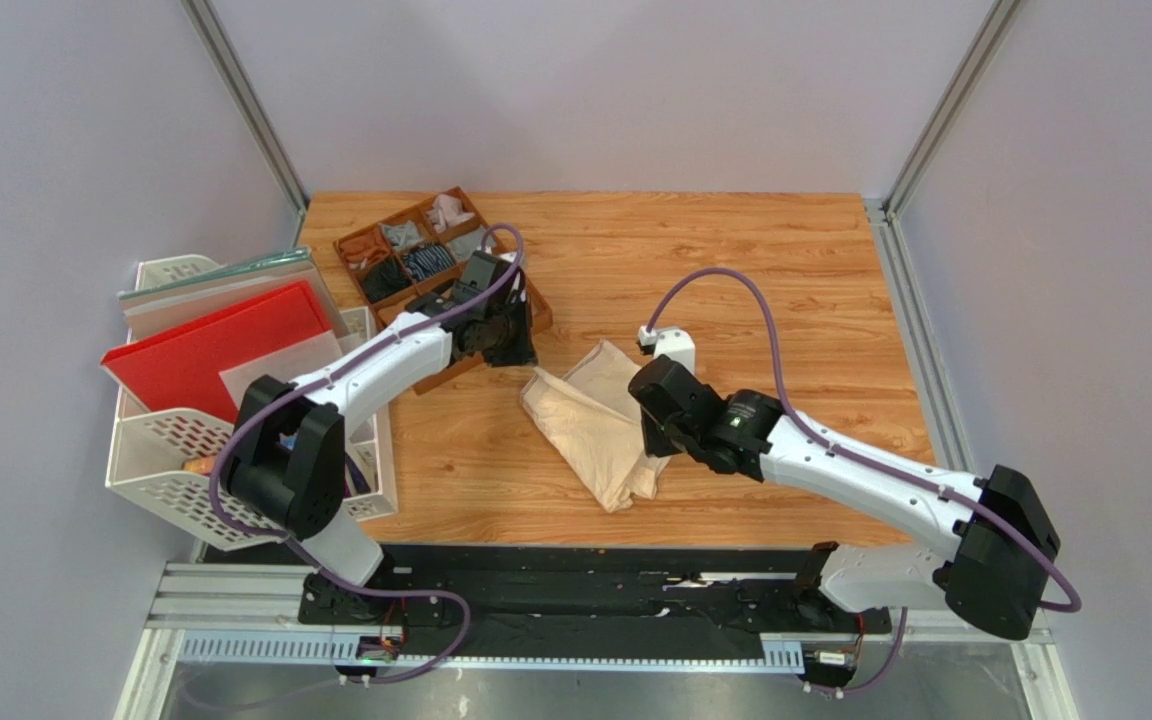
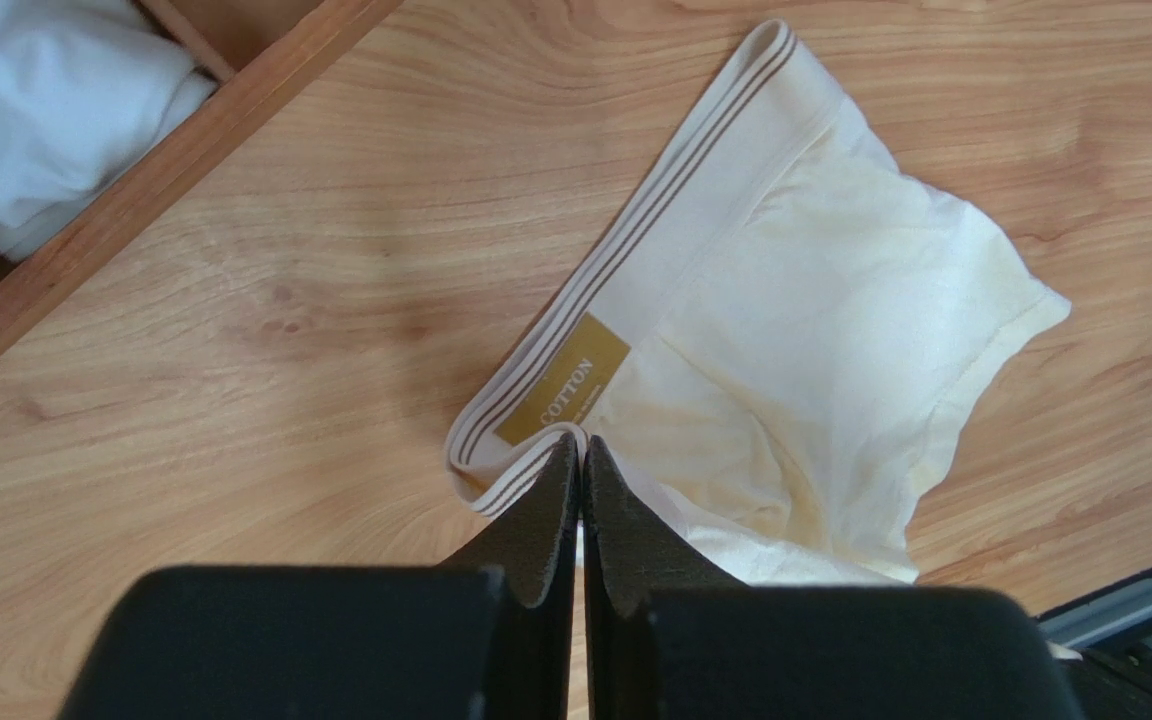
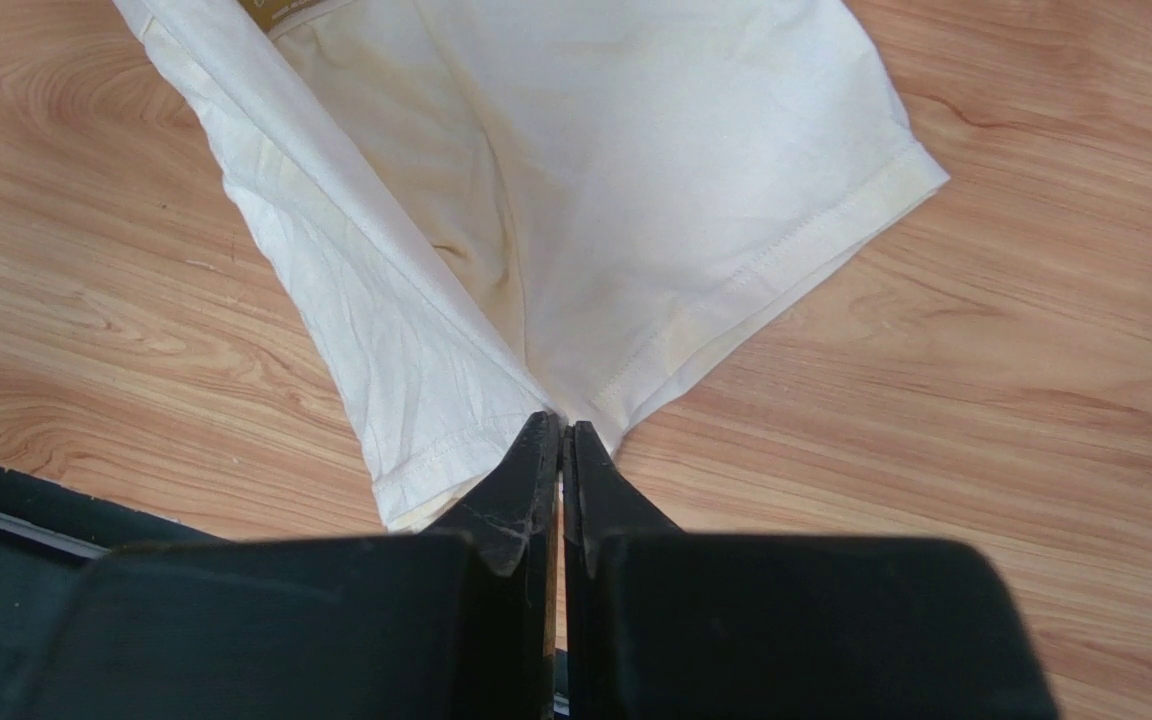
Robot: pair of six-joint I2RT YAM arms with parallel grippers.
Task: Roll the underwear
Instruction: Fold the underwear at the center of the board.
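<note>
Underwear point(image 1: 590, 423), cream, lay on table point(image 1: 778, 285) between both grippers. Soft, light, likely to slump, so best pinched at waistband point(image 2: 657, 225) corners. Left gripper point(image 2: 582, 450) jaws together over label point(image 2: 564, 383) corner. Right gripper point(image 3: 561, 432) jaws together at leg hem. Whether either pinched cloth: unclear. Only left wrist view gave label lettering; only left wrist and top views, the rack point(image 1: 162, 450).

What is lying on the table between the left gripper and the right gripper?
The cream-beige underwear spans that stretch, from left gripper to right gripper; the top view shows it.

Tan waistband label point(image 3: 270, 9) cut off by upper edge
</note>
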